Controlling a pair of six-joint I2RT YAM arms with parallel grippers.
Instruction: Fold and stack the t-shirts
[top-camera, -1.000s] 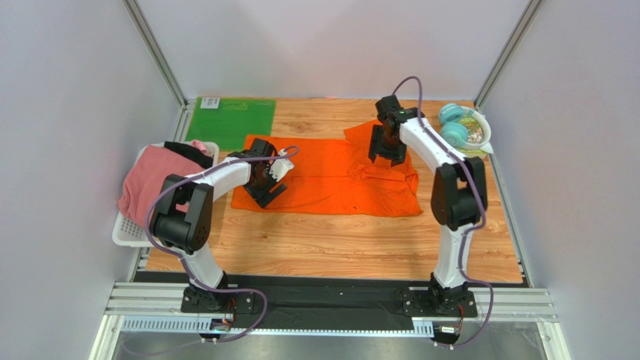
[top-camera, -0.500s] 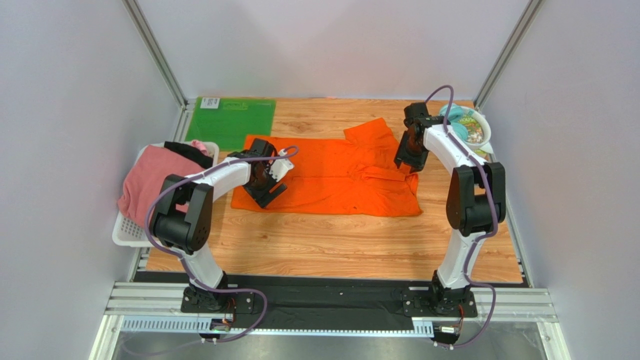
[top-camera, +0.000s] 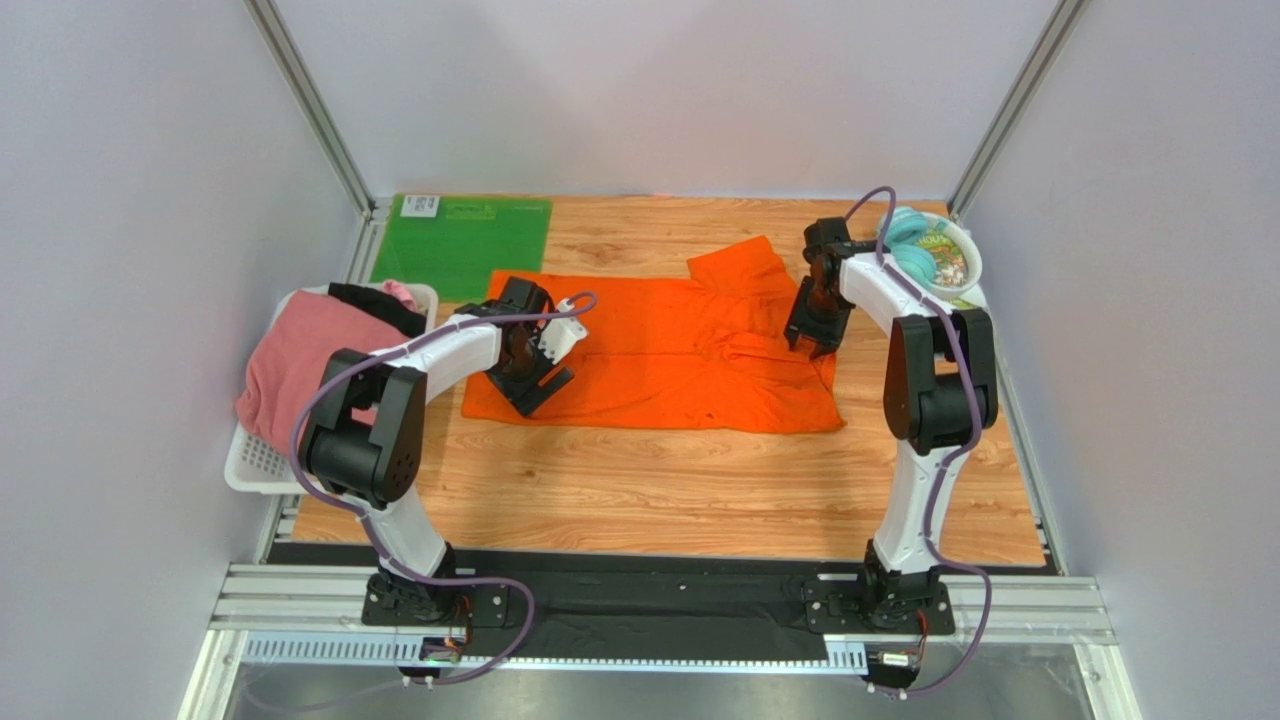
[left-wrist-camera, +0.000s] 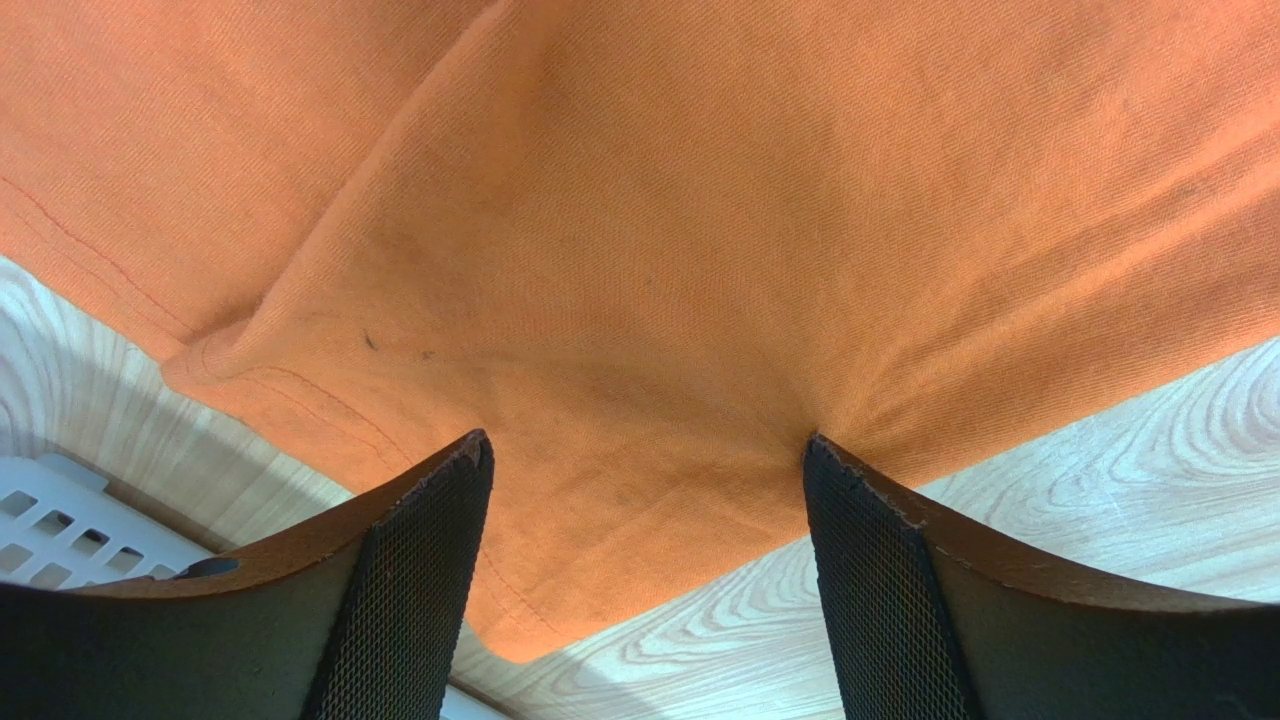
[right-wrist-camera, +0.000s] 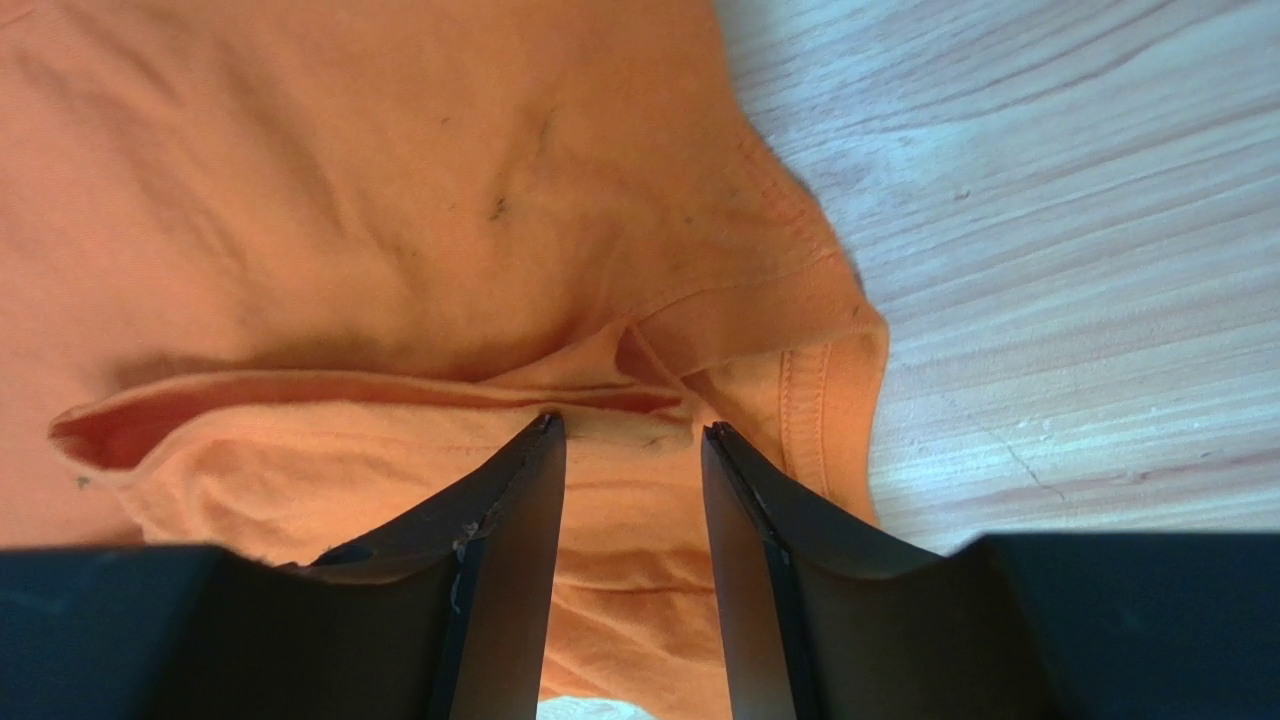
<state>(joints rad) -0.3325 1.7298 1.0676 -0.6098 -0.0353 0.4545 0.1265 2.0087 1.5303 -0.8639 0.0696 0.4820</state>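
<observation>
The orange t-shirt (top-camera: 676, 353) lies spread on the wooden table, one sleeve pointing to the back. My left gripper (top-camera: 526, 375) is open wide over its near left corner, fingertips (left-wrist-camera: 451, 488) touching the orange cloth (left-wrist-camera: 646, 270). My right gripper (top-camera: 812, 323) is open with a narrow gap at the shirt's right edge, fingertips (right-wrist-camera: 534, 450) on a folded, hemmed part of the orange cloth (right-wrist-camera: 376, 225); no cloth is between the fingers. The pink t-shirt (top-camera: 301, 360) and the black t-shirt (top-camera: 376, 308) lie in a white basket (top-camera: 248, 458) at the left.
A flat green mat (top-camera: 463, 228) lies at the back left. A bowl (top-camera: 962, 263) with teal items stands at the back right, close to the right arm. Bare wood lies in front of the orange shirt. The basket's corner (left-wrist-camera: 75, 518) shows in the left wrist view.
My right gripper has moved right, from over the shirt's back sleeve to its right edge; the sleeve now lies uncovered. The left arm has not moved.
</observation>
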